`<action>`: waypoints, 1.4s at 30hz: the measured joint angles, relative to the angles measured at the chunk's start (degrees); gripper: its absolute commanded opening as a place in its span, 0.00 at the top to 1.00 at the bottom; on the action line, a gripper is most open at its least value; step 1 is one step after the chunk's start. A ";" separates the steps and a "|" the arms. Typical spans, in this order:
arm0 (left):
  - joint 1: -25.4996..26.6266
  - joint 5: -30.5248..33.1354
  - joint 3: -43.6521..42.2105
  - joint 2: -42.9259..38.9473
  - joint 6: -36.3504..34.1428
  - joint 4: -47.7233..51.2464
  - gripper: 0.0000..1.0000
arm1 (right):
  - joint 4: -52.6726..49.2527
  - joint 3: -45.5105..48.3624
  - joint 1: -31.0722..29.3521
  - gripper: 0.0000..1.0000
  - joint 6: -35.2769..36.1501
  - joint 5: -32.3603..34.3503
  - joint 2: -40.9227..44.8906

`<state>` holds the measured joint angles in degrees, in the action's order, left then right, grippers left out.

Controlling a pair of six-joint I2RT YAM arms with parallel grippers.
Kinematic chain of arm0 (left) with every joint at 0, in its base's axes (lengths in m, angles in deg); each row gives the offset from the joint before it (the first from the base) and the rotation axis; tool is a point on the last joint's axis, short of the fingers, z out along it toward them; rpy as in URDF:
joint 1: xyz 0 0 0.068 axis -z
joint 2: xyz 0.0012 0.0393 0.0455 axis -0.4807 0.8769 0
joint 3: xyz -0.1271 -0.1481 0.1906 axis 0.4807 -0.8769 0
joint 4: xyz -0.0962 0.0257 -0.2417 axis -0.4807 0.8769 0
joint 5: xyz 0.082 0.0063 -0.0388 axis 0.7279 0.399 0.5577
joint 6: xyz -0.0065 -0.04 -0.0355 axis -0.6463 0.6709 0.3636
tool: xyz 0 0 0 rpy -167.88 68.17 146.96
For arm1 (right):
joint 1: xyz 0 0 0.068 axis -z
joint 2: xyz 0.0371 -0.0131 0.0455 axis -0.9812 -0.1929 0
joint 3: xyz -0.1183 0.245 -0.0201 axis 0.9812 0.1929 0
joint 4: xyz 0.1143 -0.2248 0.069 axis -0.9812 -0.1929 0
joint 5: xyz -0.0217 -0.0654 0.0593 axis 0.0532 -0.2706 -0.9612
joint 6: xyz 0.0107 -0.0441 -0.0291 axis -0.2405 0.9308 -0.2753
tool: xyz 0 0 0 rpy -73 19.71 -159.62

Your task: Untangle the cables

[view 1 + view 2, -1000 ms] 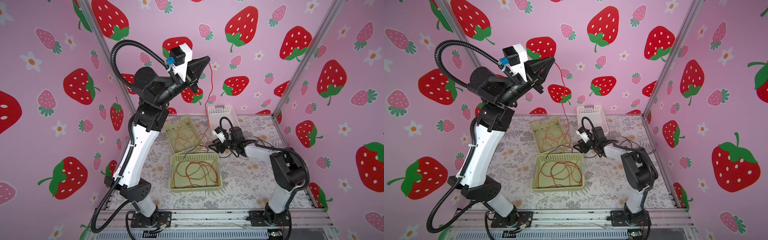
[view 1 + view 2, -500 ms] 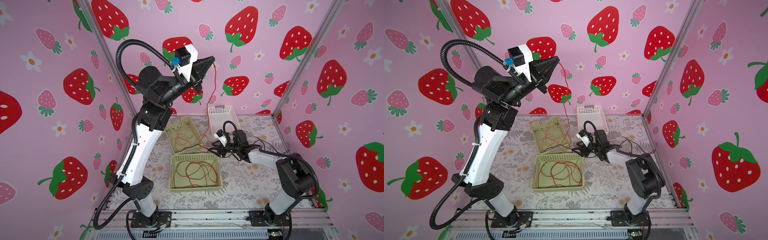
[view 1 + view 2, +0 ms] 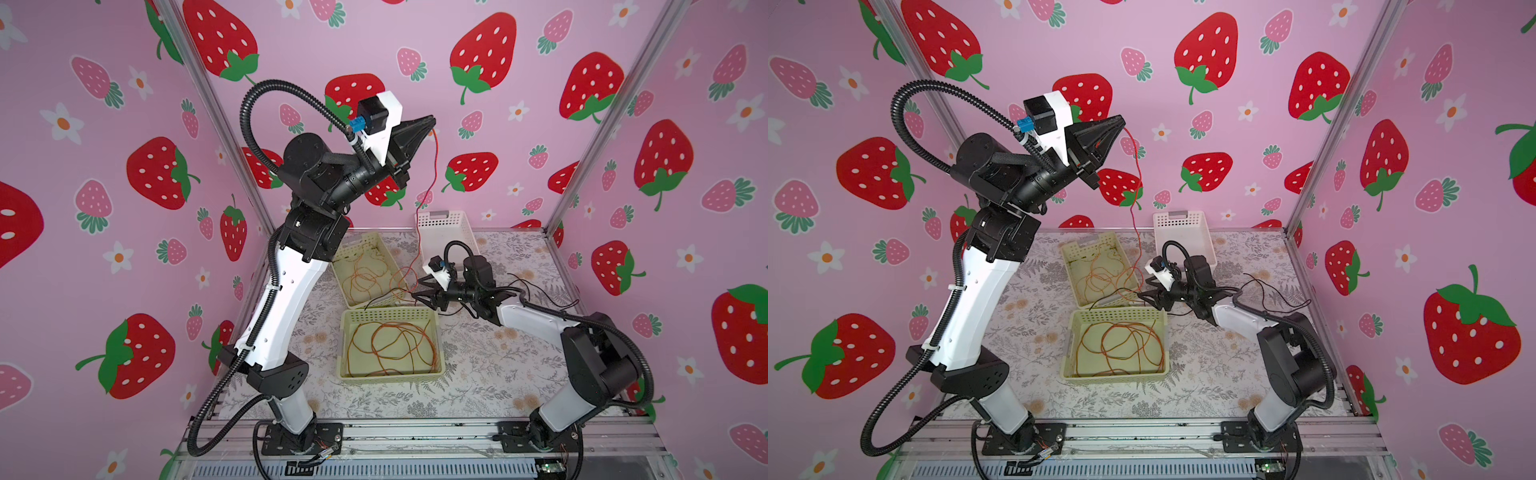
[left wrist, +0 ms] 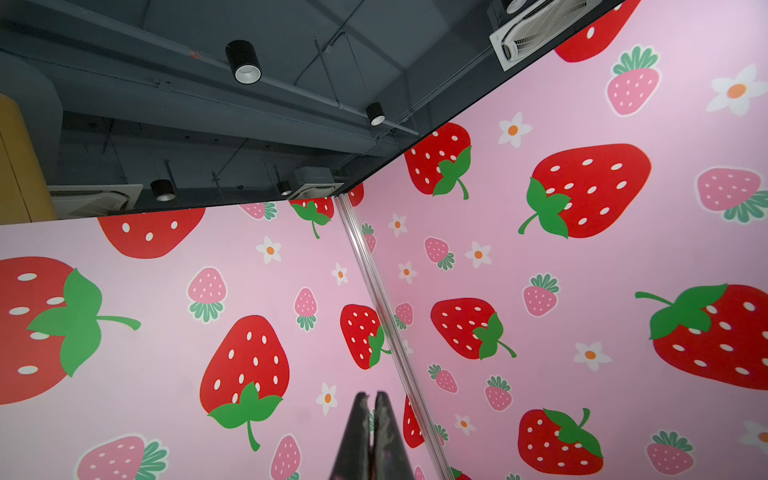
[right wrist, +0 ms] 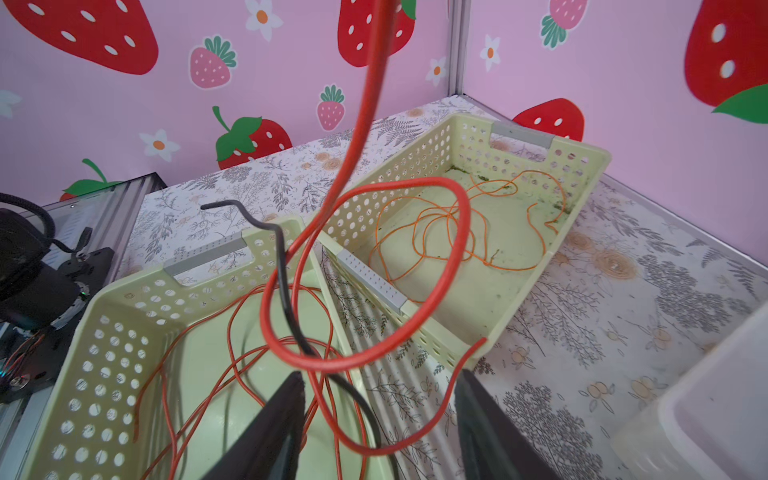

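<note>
While pinched at its upper end, hung slack in both top views: red cable (image 3: 436,166) (image 3: 1139,170), strung down from the left gripper (image 3: 431,121) (image 3: 1122,121), raised high above the table (image 3: 498,365). Showed that gripper's fingers (image 4: 357,436) pressed flat together in the left wrist view, the strand itself out of sight there. Dropped past the white basket (image 3: 440,220) at the back, then curled into one wide loop right in front of the right gripper (image 3: 417,292) (image 5: 380,376). Hung there over the gap between two pale green baskets. Ran on, beside a black cable (image 5: 282,270), through the space between the right fingers (image 5: 282,424), spread well apart and clamped on nothing; could not tell whether touching either pad. Lay coiled in the near basket (image 3: 390,316): several orange cables (image 3: 390,345), loosely overlapped. Lay thinner and more scattered in the far basket (image 3: 360,240): more orange strands, just beside the loop. Sat close together on the floral table, both green baskets, well below the left arm's raised tip.
</note>
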<state>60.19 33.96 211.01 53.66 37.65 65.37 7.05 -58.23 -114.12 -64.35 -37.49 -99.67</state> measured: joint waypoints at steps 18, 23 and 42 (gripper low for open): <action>-3.41 3.06 -0.22 -0.20 -1.92 1.36 1.00 | -9.40 4.98 19.69 1.00 -8.79 18.64 0.44; -4.98 3.72 -0.22 -0.20 -1.25 1.29 1.00 | -17.55 8.22 24.00 1.00 -8.90 23.80 0.59; -5.97 3.65 -0.22 1.05 1.60 0.50 1.00 | -25.31 5.31 31.69 0.49 -3.76 40.85 -1.97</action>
<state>54.23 37.61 210.79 54.71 39.25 65.87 -18.26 -52.92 -82.43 -68.10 3.36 -101.64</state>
